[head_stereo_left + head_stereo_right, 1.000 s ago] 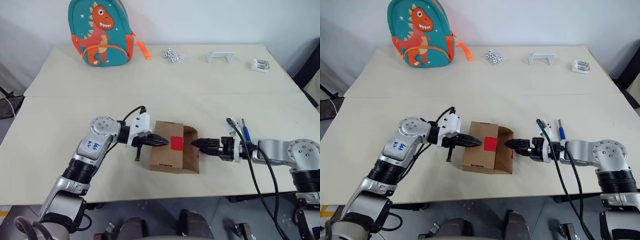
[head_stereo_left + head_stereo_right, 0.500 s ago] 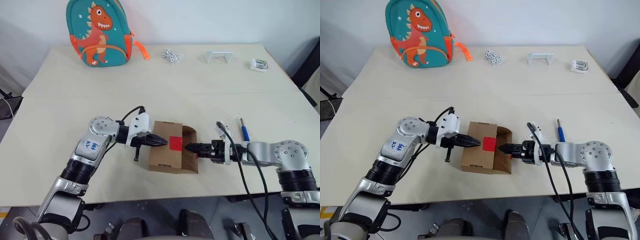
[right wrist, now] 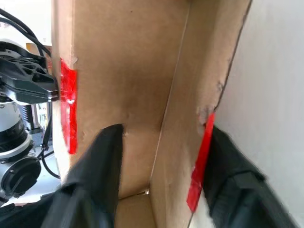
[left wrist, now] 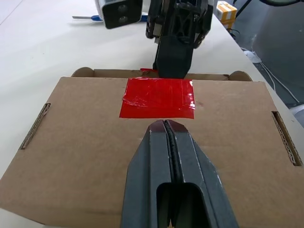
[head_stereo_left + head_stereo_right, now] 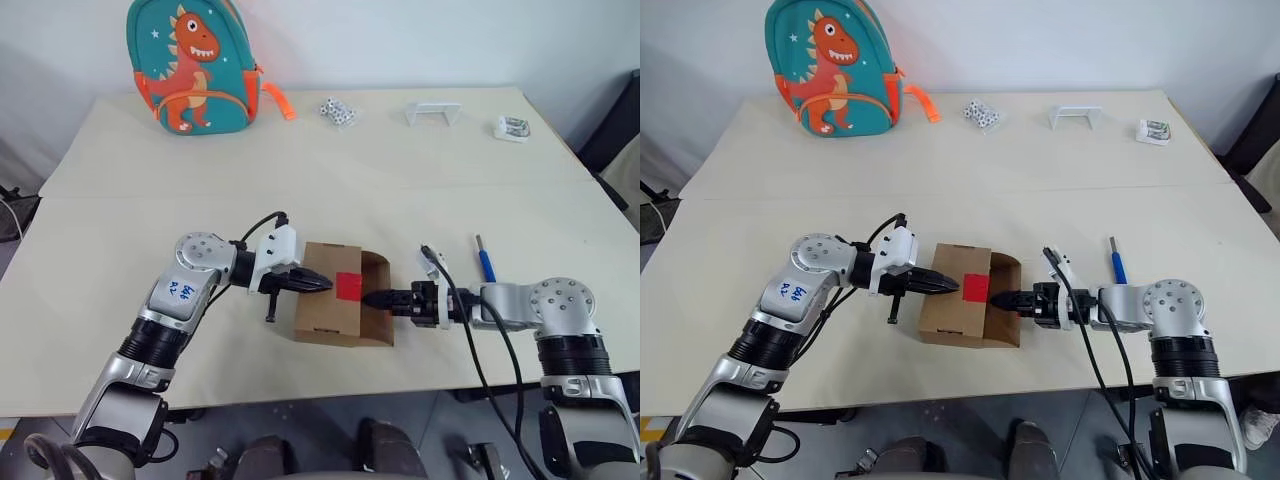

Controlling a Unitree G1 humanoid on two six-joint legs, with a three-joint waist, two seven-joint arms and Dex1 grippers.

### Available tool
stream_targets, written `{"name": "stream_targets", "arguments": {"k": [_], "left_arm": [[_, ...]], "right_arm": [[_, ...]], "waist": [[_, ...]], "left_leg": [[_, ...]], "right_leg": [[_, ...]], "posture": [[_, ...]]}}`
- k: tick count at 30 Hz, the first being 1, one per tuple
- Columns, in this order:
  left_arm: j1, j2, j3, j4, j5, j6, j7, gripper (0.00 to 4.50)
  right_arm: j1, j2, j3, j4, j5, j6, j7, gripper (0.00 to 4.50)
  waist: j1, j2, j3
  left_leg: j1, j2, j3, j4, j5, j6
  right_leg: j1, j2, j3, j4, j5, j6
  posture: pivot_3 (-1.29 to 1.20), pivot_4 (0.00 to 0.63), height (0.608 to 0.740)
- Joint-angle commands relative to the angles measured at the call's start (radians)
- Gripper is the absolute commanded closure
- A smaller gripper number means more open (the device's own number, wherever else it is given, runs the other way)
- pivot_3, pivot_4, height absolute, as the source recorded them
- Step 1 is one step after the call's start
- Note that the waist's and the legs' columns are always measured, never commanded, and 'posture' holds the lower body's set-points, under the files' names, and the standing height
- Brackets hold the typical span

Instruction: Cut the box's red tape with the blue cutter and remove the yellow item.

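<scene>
At the near middle of the tabletop (image 5: pixel 400 190) the box (image 5: pixel 325 305) lies with its right end open, the flap (image 5: pixel 380 300) standing up and tilted out toward the right arm, and the red tape (image 5: pixel 350 285) sits on the top panel, already parted at that edge, with a strip of it on the flap as well. The left pincer (image 5: pixel 318 285), its two fingers pressed together and holding nothing, rests its tip on the top panel just short of the tape and pins the carton down. The right pincer (image 5: pixel 372 298) reaches into the open mouth with its fingers apart, one on either side of the opened flap in its wrist view; it grips nothing that can be made out. The blue cutter (image 5: pixel 485 258) lies on the tabletop beside the right forearm. The yellow item cannot be seen inside the shadowed cavity. The carton looks light and thin-walled, likely to slide or crush, so pressure on top should stay gentle. The item is best taken across its widest part, and may prove smooth and inclined to slip.
</scene>
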Motion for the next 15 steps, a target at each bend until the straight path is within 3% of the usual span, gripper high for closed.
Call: {"name": "stream_targets", "arguments": {"k": [1, 4, 8, 15], "left_arm": [[0.022, 0.002, -0.020, 0.003, 0.016, 0.005, 0.004, 4.50], [0.027, -0.001, -0.018, 0.004, 0.017, 0.002, 0.012, 4.50], [0.037, -0.005, -0.020, 0.004, 0.020, -0.002, 0.023, 4.50], [0.059, -0.035, -0.019, 0.020, 0.027, 0.002, 0.072, 4.50]], "right_arm": [[-0.005, 0.017, 0.000, -0.012, -0.036, 0.058, -0.002, 3.61], [-0.033, 0.001, -0.033, -0.035, -0.035, 0.100, -0.016, 4.48], [-0.086, -0.038, -0.074, -0.043, -0.032, 0.147, -0.033, 4.48], [-0.193, -0.171, -0.036, -0.048, 0.061, 0.149, -0.103, 4.48]], "waist": [[-0.001, 0.000, 0.000], [-0.002, 0.000, 0.000], [0.008, 0.001, 0.000], [0.025, 0.001, 0.001]], "left_leg": [[0.000, 0.000, 0.000, 0.000, 0.000, 0.000], [0.000, 0.000, 0.000, 0.000, 0.000, 0.000], [-0.001, 0.000, 0.000, 0.001, 0.000, 0.000], [-0.003, -0.001, -0.001, 0.000, 0.000, 0.000]], "right_leg": [[0.000, 0.000, 0.000, 0.000, 0.000, 0.000], [0.000, 0.000, 0.000, 0.000, 0.000, 0.000], [0.000, 0.000, 0.000, 0.000, 0.000, 0.000], [-0.002, 0.000, 0.000, -0.001, 0.000, 0.000]], "posture": [[0.00, 0.150, 0.740], [0.00, 0.150, 0.740], [0.00, 0.150, 0.740], [0.00, 0.150, 0.740]]}}
